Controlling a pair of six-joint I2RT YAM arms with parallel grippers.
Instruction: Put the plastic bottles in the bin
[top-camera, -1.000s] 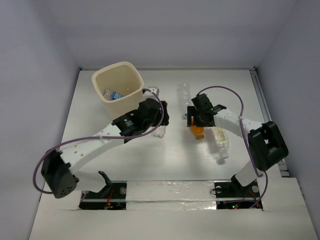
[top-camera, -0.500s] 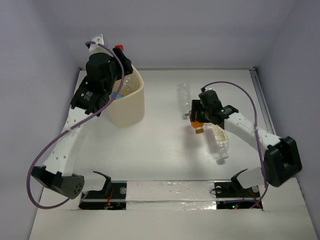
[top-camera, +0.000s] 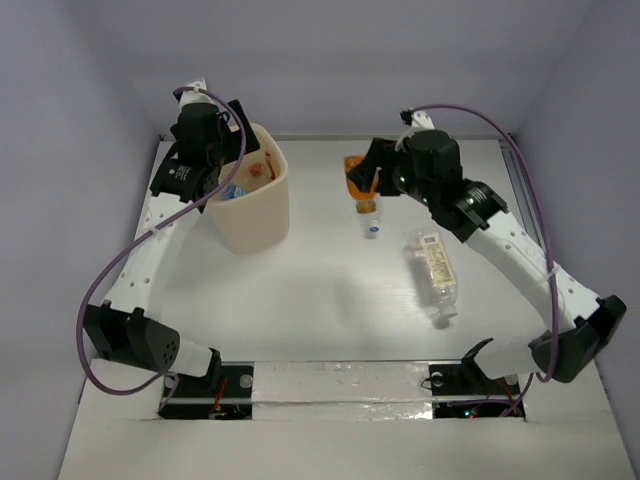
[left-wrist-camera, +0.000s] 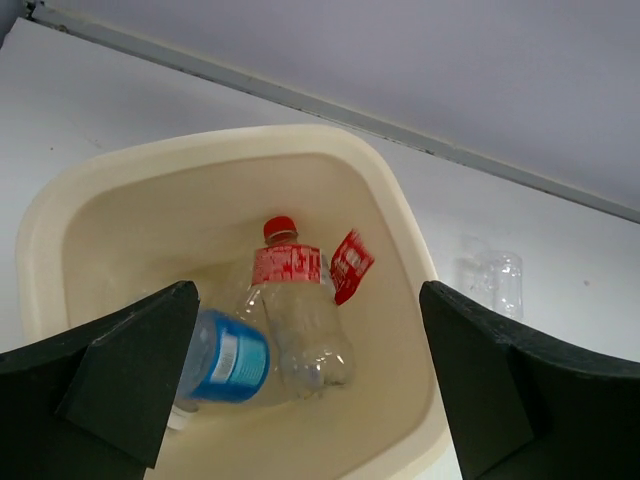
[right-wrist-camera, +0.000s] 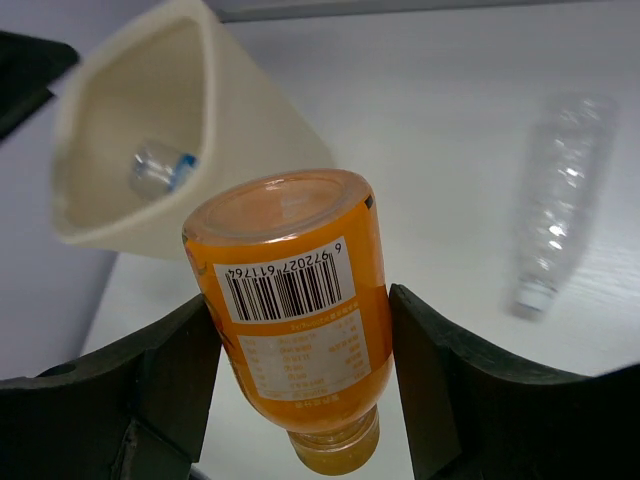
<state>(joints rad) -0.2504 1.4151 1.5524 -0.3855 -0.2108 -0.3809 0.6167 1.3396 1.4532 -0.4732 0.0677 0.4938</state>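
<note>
The cream bin stands at the back left. In the left wrist view the bin holds a red-labelled, red-capped bottle and a blue-labelled bottle. My left gripper hangs open and empty above the bin's mouth. My right gripper is shut on the orange bottle, held in the air right of the bin; in the right wrist view the orange bottle sits between both fingers. A plain clear bottle lies under it. A squarish pale-labelled bottle lies at the right.
The enclosure's back wall and side walls close in the table. A rail runs along the right edge. The bin also shows in the right wrist view, with the plain clear bottle lying to its right.
My left gripper has let the red-labelled bottle fall into the bin and now stands open. My right gripper has lifted the orange bottle and carried it back and left, towards the bin.
</note>
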